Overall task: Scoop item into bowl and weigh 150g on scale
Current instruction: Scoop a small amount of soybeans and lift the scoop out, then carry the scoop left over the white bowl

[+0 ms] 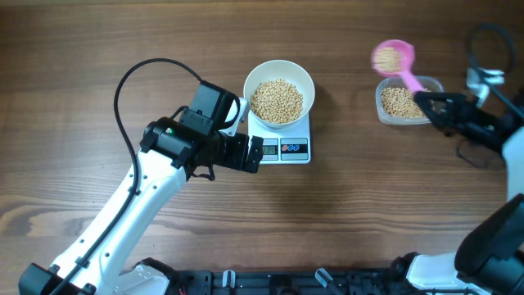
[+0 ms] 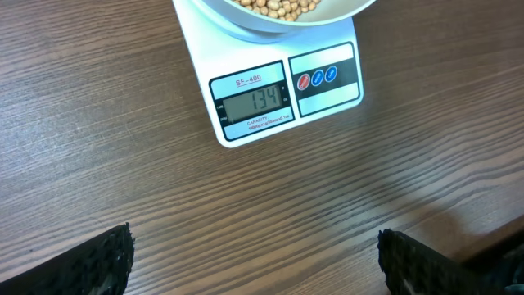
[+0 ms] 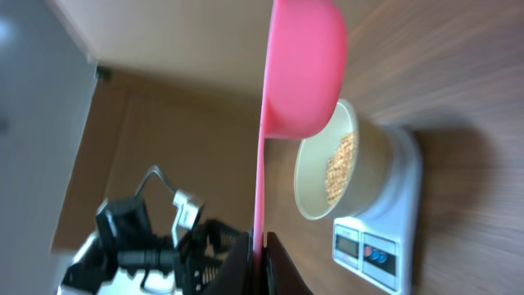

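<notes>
Beans (image 1: 277, 100) lie in a white bowl (image 1: 279, 67), which sits on the rear part of a white scale (image 1: 282, 147) near the centre of the wooden table (image 1: 123, 49). In the left wrist view the display (image 2: 252, 102) reads 134, with the round buttons (image 2: 317, 78) at its 3 o'clock. The left gripper (image 1: 255, 152) sits just beside the scale at its 9 o'clock, level with the display; its jaws are fully released and hold nothing, and both fingers (image 2: 106, 258) stand wide apart over bare table. A clear tub (image 1: 401, 102) with more beans stands well apart from the scale, at its 3 o'clock. The right gripper (image 1: 434, 105) is clenched on the handle of a pink scoop (image 1: 395, 57), whose cup hangs at the tub's 11 o'clock, above the table. The cup is blurred overhead; it appears to carry beans.
</notes>
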`<state>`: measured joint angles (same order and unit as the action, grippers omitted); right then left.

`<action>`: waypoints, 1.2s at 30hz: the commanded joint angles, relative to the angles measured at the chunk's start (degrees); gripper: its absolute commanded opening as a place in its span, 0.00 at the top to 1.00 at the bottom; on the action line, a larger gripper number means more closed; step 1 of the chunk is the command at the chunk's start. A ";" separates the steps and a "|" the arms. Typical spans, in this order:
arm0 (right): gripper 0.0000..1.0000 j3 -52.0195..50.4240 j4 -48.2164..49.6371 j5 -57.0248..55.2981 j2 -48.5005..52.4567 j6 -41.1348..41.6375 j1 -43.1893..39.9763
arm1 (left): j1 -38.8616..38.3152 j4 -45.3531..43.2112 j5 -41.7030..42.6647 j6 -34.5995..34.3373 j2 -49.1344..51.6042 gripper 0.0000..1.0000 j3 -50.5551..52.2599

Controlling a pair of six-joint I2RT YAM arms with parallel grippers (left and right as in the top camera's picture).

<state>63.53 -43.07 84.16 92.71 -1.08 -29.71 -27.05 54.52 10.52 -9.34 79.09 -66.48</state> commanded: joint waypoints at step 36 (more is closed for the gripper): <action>0.95 2.49 21.27 -35.39 0.70 13.33 35.01 | -0.17 -0.09 0.72 -0.13 0.22 0.00 0.15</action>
<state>63.64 -20.38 56.55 93.17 19.33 4.23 -27.05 54.39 10.55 -9.34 79.09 -66.48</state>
